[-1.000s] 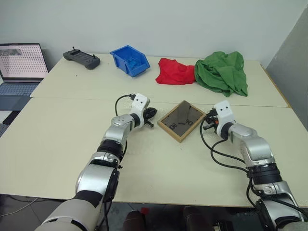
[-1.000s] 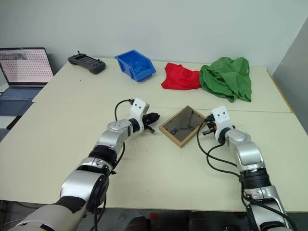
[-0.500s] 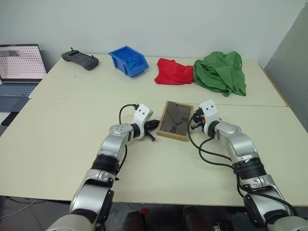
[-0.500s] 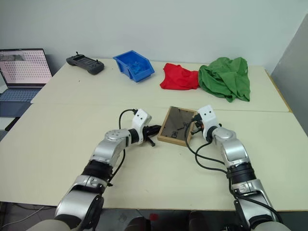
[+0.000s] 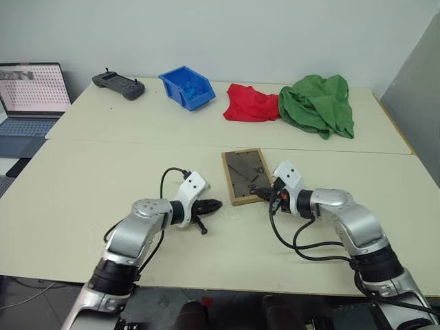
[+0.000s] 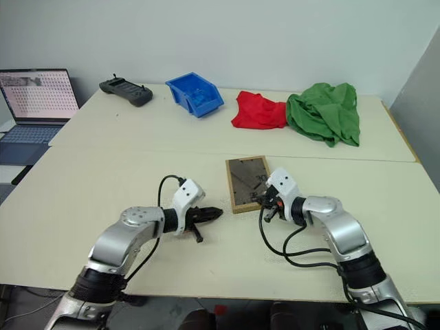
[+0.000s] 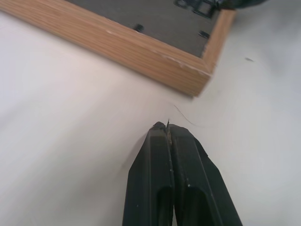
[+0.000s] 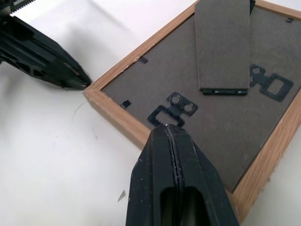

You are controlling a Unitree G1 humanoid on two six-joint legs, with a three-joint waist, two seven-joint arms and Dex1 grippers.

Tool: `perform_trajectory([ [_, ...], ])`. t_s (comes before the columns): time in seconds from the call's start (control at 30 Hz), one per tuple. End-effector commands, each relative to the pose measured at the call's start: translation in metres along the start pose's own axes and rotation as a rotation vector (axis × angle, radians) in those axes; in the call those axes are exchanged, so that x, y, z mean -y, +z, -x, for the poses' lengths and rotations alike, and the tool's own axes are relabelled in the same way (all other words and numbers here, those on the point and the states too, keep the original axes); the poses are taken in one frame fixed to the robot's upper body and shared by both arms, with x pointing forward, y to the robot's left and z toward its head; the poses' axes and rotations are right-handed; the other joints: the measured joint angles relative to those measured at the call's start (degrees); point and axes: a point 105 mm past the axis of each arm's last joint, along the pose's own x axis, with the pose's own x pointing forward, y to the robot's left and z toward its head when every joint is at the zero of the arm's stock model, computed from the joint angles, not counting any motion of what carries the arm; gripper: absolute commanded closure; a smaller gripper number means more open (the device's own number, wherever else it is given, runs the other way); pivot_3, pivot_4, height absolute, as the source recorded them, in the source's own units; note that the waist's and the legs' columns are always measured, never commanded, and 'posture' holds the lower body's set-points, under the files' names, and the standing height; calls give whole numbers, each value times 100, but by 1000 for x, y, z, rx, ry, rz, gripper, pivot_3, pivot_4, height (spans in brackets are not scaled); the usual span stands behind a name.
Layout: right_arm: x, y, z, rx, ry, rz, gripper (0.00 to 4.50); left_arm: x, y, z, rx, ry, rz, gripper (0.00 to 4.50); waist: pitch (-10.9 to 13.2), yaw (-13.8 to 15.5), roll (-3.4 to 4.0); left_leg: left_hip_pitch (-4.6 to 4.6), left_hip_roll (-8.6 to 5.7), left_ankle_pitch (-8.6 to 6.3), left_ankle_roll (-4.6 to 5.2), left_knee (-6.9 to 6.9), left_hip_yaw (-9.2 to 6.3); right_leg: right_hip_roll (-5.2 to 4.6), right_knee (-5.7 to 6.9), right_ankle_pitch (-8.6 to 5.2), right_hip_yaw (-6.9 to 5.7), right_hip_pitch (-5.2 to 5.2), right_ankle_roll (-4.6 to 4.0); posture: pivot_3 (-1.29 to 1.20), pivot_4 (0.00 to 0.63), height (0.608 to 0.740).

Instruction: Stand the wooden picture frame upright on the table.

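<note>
Now, over on the left, the laptop [image 5: 27,103] sits off the edge of the bench [image 5: 103,172], with a black controller [image 5: 118,84] and a blue bin [image 5: 185,86] along the far side. The left end effector [image 5: 214,204] has pulled back toward the robot since a second ago; its fingers are pressed together with nothing between them, tips just short of the near left corner of the wooden picture frame [image 5: 246,176]. The frame lies flat, dark back up, near the seam at mid-bench, and it has turned from a diamond angle to nearly square with the bench edge. The right end effector [image 5: 265,194] has swung in leftward, also clamped shut and empty, its tips over the frame's near right edge. Farther back lie a red cloth [image 5: 249,103] and a green cloth [image 5: 317,103], unmoved.
</note>
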Motion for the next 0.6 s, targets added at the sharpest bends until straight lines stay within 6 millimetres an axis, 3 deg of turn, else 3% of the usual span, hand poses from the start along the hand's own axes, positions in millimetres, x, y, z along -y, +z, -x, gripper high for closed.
perform_trajectory([
  [0.03,37,28,7,124,-196,-7,4500,-16,8,8,22,74,-22,4433,0,2,0,0,0,0,0,0,-1,0,0,0,-1,0,0,0,150,740],
  [0.17,74,24,4,90,-374,0,4500,-46,18,-1,51,199,-16,4433,1,22,-2,-1,-2,0,-1,3,1,-1,3,0,0,-1,0,0,150,740],
  [0.27,84,13,-5,35,-405,27,4500,-60,26,-16,68,245,-23,4433,0,36,-3,-4,-4,0,0,2,1,-3,-7,0,-3,1,0,0,150,740],
  [0.47,63,5,-34,33,-266,10,4500,-54,38,-45,100,197,-32,4433,-1,-17,-3,-5,-2,1,-1,-5,9,-3,-15,1,1,-1,-1,0,150,740],
  [0.6,44,14,-35,101,-165,-29,4500,-40,39,-48,96,134,-47,4433,-1,-24,-2,0,1,1,-1,-5,7,-1,-4,1,0,-2,-1,0,150,740],
])
